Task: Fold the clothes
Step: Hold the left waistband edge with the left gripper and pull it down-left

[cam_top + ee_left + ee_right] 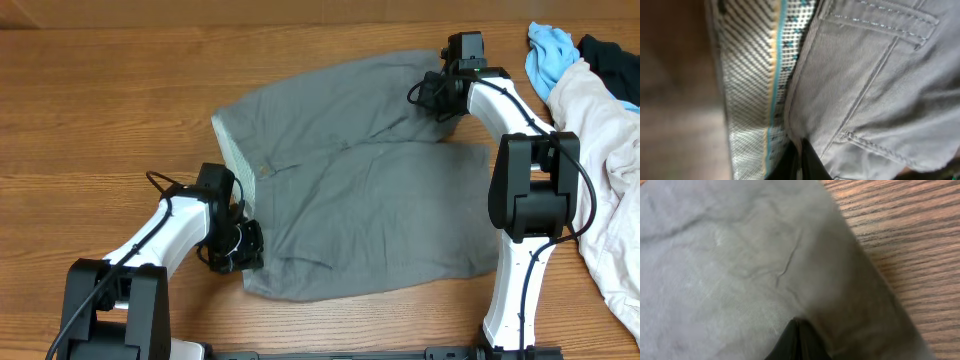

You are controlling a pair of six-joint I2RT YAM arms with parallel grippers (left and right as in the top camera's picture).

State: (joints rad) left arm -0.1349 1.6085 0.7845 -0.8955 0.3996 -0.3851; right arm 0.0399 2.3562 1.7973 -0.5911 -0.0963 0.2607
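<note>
From overhead, we see the gray shorts (pixel 370 200) spread flat mid-tabletop (pixel 100 100), long axis running left to right, with the waistband toward the left arm (pixel 160 225) and the leg hems toward the right arm (pixel 525 190). The left jaws sit at the near waistband corner and the right jaws at the far leg's hem, on a diagonal. At the left wrist, the jaws are pinched shut on the cloth beside the speckled waistband lining (pixel 755 75). At the right wrist, the jaws are closed on plain gray fabric near its edge, with bare wood just beyond. We judge the next fold would carry one end across the other.
</note>
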